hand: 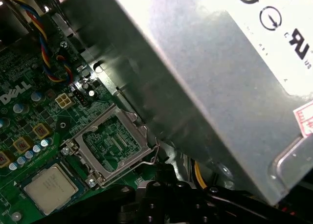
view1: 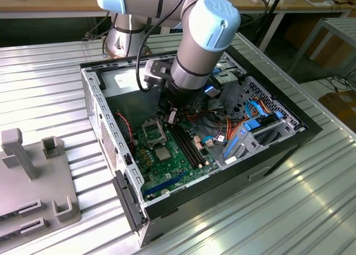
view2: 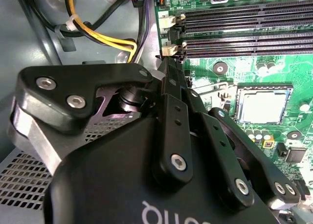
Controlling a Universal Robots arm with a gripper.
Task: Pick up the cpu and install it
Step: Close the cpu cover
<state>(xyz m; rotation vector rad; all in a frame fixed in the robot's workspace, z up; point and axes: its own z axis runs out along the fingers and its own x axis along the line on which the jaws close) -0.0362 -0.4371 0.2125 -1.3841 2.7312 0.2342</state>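
cpu (hand: 50,187) lies flat in its socket on the green motherboard (hand: 24,82), just beside the hollow socket frame (hand: 110,146), nothing gripping it. The first wrist view adds the silver power supply (hand: 220,87) over the frame. The second wrist view shows the black memory slots (view2: 244,33) and yellow cables (view2: 98,35). The gripper (view2: 168,70) is apart from the cpu; its jaws are shut. In the exterior view, the open computer case (view1: 103,121) holds board and wiring on a ribbed metal table (view1: 44,82), with a grey fixture (view1: 28,177) on the exterior view's left.

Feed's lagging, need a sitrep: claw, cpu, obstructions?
Arm's claw low inside the case, over the motherboard. The cpu flat on it beside open socket frame, apart from claw. Nothing lying on cpu.
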